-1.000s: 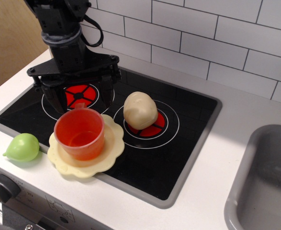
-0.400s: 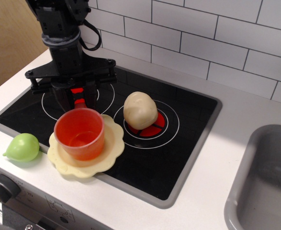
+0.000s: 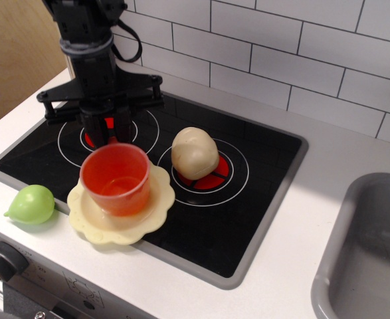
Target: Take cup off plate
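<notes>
The translucent orange-red cup [image 3: 115, 181] stands upright on the pale yellow scalloped plate [image 3: 153, 211], at the front left of the black hob. My gripper [image 3: 108, 136] comes down from above at the cup's back rim. Its two black fingers [image 3: 92, 127] are drawn close together around the small tab at the rim. The cup seems slightly raised and tilted, and its base still looks close to the plate. The fingers hide the exact contact at the tab.
A beige potato-shaped lump [image 3: 194, 153] lies on the hob's right burner, just right of the plate. A green pear-shaped toy [image 3: 30, 204] lies on the counter to the plate's left. A grey sink [image 3: 354, 266] is at the right. A tiled wall is behind.
The fingers have closed from wide apart to close together at the cup's back rim. The cup has shifted slightly up and to the right, and the plate has moved slightly with it.
</notes>
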Controlling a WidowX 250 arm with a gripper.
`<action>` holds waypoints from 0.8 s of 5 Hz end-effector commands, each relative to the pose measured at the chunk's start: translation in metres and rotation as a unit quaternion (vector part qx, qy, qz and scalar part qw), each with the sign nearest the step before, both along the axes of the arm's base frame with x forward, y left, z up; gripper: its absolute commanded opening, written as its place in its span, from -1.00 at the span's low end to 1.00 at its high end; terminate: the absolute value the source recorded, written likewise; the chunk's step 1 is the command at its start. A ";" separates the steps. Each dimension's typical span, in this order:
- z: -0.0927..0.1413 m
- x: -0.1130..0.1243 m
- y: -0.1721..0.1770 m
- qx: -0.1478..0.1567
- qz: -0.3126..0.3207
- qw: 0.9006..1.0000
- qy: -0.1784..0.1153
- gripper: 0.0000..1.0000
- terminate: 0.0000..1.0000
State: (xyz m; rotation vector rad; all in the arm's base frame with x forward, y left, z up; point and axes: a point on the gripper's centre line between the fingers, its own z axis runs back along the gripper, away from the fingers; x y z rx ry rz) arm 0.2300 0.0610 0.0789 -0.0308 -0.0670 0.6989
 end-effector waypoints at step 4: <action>0.033 0.013 -0.093 -0.002 -0.264 0.964 0.015 -1.00 -1.00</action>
